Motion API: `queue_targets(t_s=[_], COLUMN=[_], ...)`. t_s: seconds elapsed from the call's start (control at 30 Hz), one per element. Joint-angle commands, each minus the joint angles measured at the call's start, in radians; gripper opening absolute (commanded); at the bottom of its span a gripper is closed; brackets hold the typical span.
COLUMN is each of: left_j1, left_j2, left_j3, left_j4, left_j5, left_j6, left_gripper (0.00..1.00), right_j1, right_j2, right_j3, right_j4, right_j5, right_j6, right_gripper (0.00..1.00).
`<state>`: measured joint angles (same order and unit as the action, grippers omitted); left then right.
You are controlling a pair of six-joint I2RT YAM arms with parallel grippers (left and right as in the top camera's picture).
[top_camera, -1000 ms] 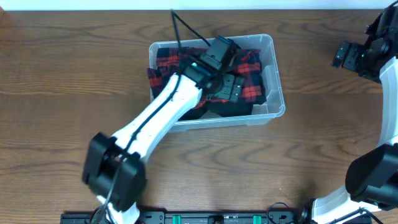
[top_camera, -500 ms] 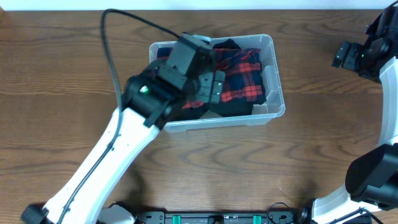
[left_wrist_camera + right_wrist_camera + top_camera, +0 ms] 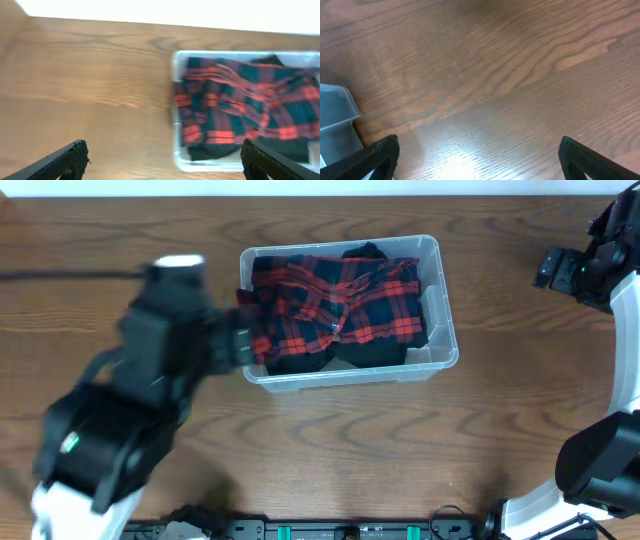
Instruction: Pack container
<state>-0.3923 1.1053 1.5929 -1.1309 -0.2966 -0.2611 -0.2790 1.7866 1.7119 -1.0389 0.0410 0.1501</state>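
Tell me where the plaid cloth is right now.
In the overhead view the plaid cloth lies inside the container, which sits mid-table toward the far edge. The left wrist view shows it bunched in the container too.

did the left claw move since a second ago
Yes, the left claw has swung left, from over the bin to just outside its left wall.

Container: clear, colourless plastic. Cloth: red and black tartan check, with plain black fabric along its lower edge. Counter: mid-brown with darker wood grain. Right arm: white shell, black joints.
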Motion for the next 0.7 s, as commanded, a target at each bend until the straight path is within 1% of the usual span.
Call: queue_targets(t_s=[0.0, 0.1, 0.2, 0.33, 0.43, 0.53, 0.67], left_j1=[0.09, 0.196, 0.299, 0.395, 0.426, 0.437, 0.437], left_j2=[-0.076, -0.167, -0.278, -0.449, -0.576, -0.692, -0.811], left_j3=[-0.068, -0.166, -0.321, -0.58, -0.772, -0.944, -1.118], left_j4=[-0.004, 0.064, 0.211, 0.467, 0.648, 0.778, 0.875], left_j5=[-0.034, 0.011, 0.129, 0.307, 0.388, 0.431, 0.472], left_j6=[-0.001, 0.009, 0.108, 0.242, 0.283, 0.287, 0.283], left_gripper=[0.98, 0.98, 0.98, 0.98, 0.98, 0.98, 0.98], right_j1=[-0.003, -0.003, -0.003, -0.003, -0.003, -0.003, -0.003], right_j2=[0.004, 0.004, 0.004, 0.004, 0.004, 0.004, 0.004], right_j3=[0.001, 0.001, 0.001, 0.001, 0.001, 0.001, 0.001], right_j4=[-0.002, -0.002, -0.002, -0.002, -0.002, -0.002, -0.002], right_j5=[0.004, 0.004, 0.004, 0.004, 0.004, 0.004, 0.004], right_j6=[0.014, 0.014, 0.014, 0.014, 0.014, 0.014, 0.014], right_gripper=[0.99, 0.99, 0.99, 0.99, 0.99, 0.99, 0.99])
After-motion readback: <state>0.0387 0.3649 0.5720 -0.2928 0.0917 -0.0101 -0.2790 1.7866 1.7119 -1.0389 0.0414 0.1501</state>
